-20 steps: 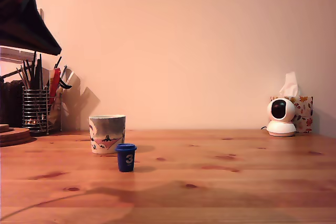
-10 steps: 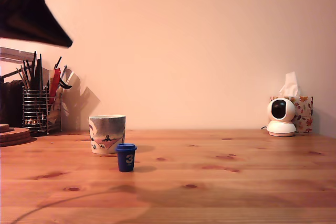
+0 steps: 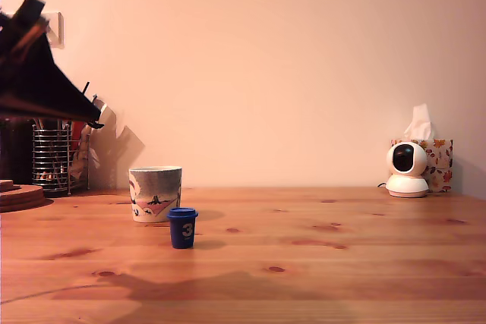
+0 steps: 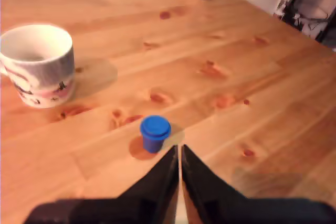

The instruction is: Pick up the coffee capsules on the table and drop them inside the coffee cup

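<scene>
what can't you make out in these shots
- Cup contents: its wall hides them in the exterior view; wrist view blurred.
- Arm: cut off by the exterior view's left edge.
- Utensil holder: top hidden behind the arm, exterior view.
- Number on capsule: out of sight in the wrist view.

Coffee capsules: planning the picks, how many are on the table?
1. The blue capsule stands on the table, nearer the exterior camera than the coffee cup and apart from it. The cup's bottom is hidden, so another may lie inside.
</scene>
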